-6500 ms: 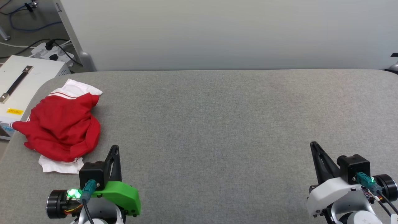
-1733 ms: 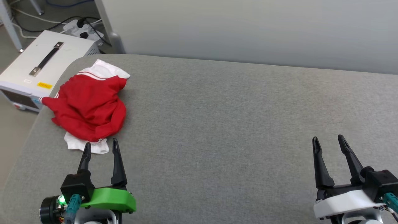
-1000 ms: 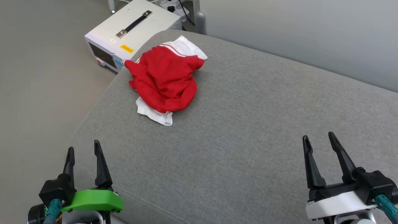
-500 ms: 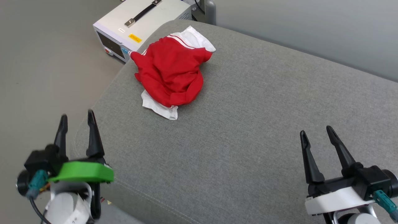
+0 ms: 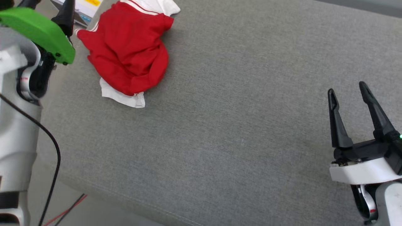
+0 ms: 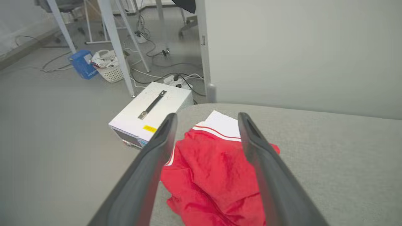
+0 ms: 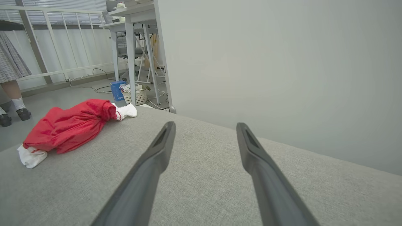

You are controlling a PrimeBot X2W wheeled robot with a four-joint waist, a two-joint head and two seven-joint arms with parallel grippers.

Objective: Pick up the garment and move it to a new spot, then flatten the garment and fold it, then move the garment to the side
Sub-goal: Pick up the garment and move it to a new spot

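red jersey T-shirt [image 5: 125,53] crumpled, upper left | left pincer [image 6: 207,115] spread beside it | right pincer [image 5: 347,87] spread, lower right

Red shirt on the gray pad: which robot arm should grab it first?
Probably the left. The left gripper has open fingers aimed right at the garment, while the right gripper sits far across the pad.

In your head view the top edge cuts off your left tool [image 6: 207,116] at the fingertips and the garment [image 5: 127,53] at its far sleeve. The right wrist view's left edge crops the person [image 7: 12,67] to skirt, leg and shoes.
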